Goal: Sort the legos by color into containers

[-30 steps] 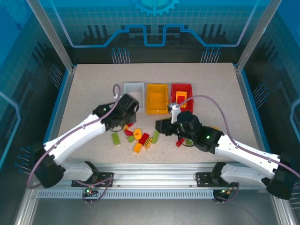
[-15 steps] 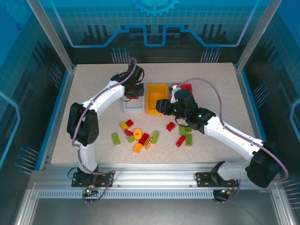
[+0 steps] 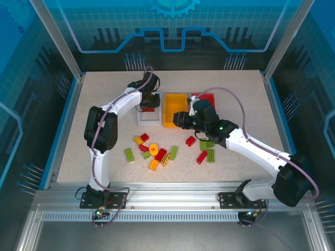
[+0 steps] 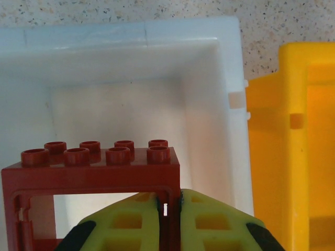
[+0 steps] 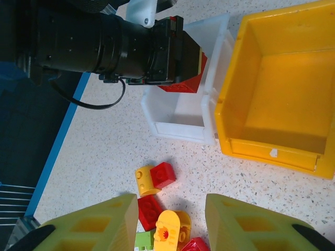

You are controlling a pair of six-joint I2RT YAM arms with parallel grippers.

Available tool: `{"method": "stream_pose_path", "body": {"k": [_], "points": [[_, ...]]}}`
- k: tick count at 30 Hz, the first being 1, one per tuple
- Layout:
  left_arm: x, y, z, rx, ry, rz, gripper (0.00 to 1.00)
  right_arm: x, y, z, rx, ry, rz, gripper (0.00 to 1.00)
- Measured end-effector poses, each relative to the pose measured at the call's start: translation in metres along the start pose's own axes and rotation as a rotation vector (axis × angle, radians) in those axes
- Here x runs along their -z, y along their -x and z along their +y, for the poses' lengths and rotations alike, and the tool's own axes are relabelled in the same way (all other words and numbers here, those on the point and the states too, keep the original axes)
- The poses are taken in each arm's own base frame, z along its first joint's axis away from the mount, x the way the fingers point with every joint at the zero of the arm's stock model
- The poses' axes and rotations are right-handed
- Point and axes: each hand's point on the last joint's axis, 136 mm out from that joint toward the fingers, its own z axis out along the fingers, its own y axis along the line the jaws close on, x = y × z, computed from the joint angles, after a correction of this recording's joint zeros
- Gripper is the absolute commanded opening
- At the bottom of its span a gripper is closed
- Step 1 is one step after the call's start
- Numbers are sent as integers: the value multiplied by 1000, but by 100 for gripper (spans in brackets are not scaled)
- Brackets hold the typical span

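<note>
Red frame brick (image 4: 97, 172) sits low and left in the left wrist view, hanging over the open white bin (image 4: 131, 34). It's an open rectangular frame. Its long axis runs left to right across the picture, and the studded bar, two rows of four studs, points to the top of the frame. The left claw (image 4: 167, 209) is clamped tight on the brick's right-hand post, one green finger on each side and almost no gap between them.

In the top view the brick (image 3: 149, 109) shows as a red patch under the left claw (image 3: 148, 102), over the upper end of the white bin (image 3: 149, 120). Whether it touches the bin wall I can't tell. The right wrist view has that brick (image 5: 188, 82) tilted in the black left claw (image 5: 172, 49), at the top end of the white bin (image 5: 178, 133).

Just to the right of the white bin, side by side with it, comes the yellow bin (image 3: 175, 110), and beyond that the red bin (image 3: 207, 98), partly behind the right arm. The right claw (image 3: 178, 119) hovers at the yellow bin's lower edge. In its own view the right claw (image 5: 171, 204) is partly open with nothing in it, and a yellow and red pair of bricks (image 5: 154, 178) and a round yellow piece (image 5: 170, 227) lie on the worktop (image 5: 104, 136) below. The loose pile (image 3: 154, 151) lies lower centre in the top view, well apart from the bins.
</note>
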Motion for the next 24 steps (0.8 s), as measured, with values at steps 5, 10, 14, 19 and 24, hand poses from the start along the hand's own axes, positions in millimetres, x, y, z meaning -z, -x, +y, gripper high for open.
{"method": "stream_pose_path", "body": {"k": [5,10,14,19,24], "points": [[-9,1,0,1,3,6,7,0,-1,-1,-8,-2,3,40],[-13,3,0,20,4,7,15,-1,-3,-3,-12,-8,10,40],[-13,3,0,31,5,7,21,0,-11,-13,-18,-42,34,41],[-13,3,0,48,5,7,26,10,-18,-29,-30,-91,42,42],[-7,5,0,47,4,2,27,23,-22,-44,-50,-125,34,43]]}}
